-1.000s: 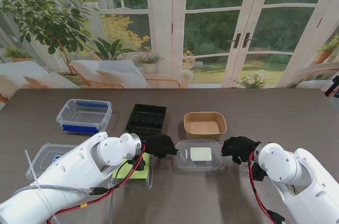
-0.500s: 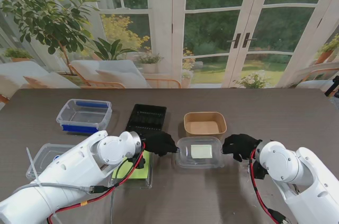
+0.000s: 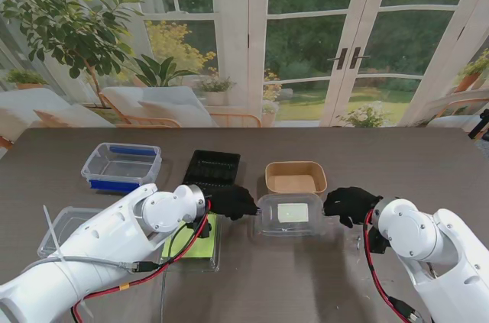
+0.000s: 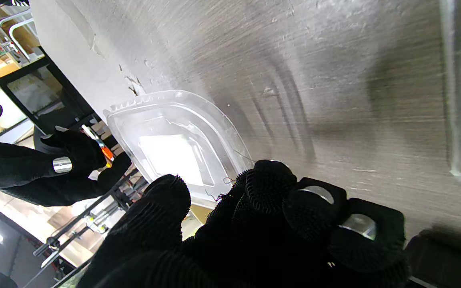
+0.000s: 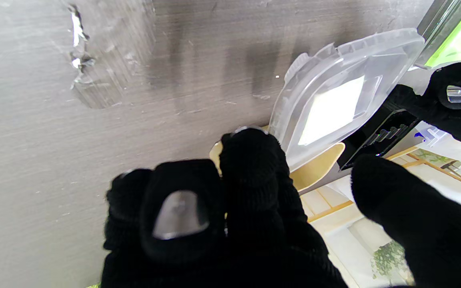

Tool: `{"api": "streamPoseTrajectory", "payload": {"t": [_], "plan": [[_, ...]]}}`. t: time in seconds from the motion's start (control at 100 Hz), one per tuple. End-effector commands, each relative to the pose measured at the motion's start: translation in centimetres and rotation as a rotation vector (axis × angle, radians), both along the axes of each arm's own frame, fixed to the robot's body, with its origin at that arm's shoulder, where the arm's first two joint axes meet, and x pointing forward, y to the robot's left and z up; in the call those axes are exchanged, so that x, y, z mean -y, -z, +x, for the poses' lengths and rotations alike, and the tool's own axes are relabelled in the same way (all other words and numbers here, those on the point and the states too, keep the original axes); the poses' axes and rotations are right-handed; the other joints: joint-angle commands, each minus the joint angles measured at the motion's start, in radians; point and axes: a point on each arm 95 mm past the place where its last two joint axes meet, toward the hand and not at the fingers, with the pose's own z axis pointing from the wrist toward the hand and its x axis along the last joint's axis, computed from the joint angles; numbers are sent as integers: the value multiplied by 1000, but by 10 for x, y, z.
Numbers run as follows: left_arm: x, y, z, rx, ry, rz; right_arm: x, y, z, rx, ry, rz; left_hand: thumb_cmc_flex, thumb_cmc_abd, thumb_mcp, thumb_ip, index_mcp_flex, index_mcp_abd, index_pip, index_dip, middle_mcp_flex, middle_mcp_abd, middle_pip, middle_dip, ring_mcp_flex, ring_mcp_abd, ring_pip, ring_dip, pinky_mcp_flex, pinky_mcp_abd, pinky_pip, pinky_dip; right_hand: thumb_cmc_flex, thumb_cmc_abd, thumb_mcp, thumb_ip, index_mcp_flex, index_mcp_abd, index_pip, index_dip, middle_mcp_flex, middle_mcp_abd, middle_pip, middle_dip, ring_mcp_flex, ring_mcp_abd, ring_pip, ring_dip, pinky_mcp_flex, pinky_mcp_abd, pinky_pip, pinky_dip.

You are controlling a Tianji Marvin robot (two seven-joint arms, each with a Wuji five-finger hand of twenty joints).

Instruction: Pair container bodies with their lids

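Observation:
A clear plastic lid (image 3: 290,214) with a pale label hangs between my two hands, just nearer to me than the brown paper bowl (image 3: 295,177). My left hand (image 3: 233,202) grips its left end and my right hand (image 3: 350,205) grips its right end. In the left wrist view the lid (image 4: 174,140) is off the table, with my left hand's fingers (image 4: 266,188) closed at its rim and my right hand (image 4: 46,168) beyond. In the right wrist view the lid (image 5: 334,96) tilts above the bowl (image 5: 318,166), and my right hand's fingers (image 5: 246,160) are at its edge.
A black tray (image 3: 212,169) lies left of the bowl. A clear box with blue trim (image 3: 122,166) stands at the far left. Nearer to me are a clear container (image 3: 65,227) and a box with a green sheet (image 3: 191,245), partly under my left arm.
Both hands have carried the clear lid slightly away from me, toward the brown bowl, and it has risen a little off the table.

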Motion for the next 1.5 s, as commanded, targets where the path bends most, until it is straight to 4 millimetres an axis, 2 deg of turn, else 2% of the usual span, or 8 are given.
{"api": "streamPoseTrajectory", "payload": {"t": [0.0, 0.45, 1.05, 1.49], "plan": [[7, -5, 2, -2, 17, -13, -4, 2, -3, -10, -10, 2, -17, 5, 27, -22, 3, 30, -44, -17, 23, -14, 0, 7, 15, 52, 9, -2, -9, -66, 10, -1, -20, 17, 26, 31, -5, -96, -39, -29, 7, 27, 32, 13, 35, 13, 19, -3, 282, 12, 42, -5], [9, -8, 14, 12, 24, -31, -4, 2, 0, -4, 8, 9, -25, 0, 41, -23, 5, 28, -43, -17, 20, -13, -6, 3, 10, 50, 2, -4, -19, -68, 0, -6, -19, 14, 30, 30, -10, -95, -37, -27, 7, 31, 32, 13, 35, 19, 19, -3, 279, 15, 42, -4], [11, -7, 13, 27, 35, -43, -8, -7, -2, 15, -1, 29, -31, 0, 51, -24, 4, 27, -43, -17, 20, -15, -9, 2, 10, 50, 1, -4, -23, -67, -5, -8, -20, 20, 26, 30, -7, -97, -40, -29, 8, 32, 32, 13, 35, 19, 20, -3, 279, 17, 43, -3], [3, 4, 4, -13, 12, 21, -6, 2, -1, -21, -2, 12, -32, 4, 47, -25, -3, 27, -46, -18, 13, -14, -13, 2, 2, 47, -6, -5, -30, -70, -11, -10, -20, 22, 25, 31, -3, -94, -40, -29, 9, 32, 32, 13, 35, 19, 20, -3, 279, 17, 43, -3]]}}
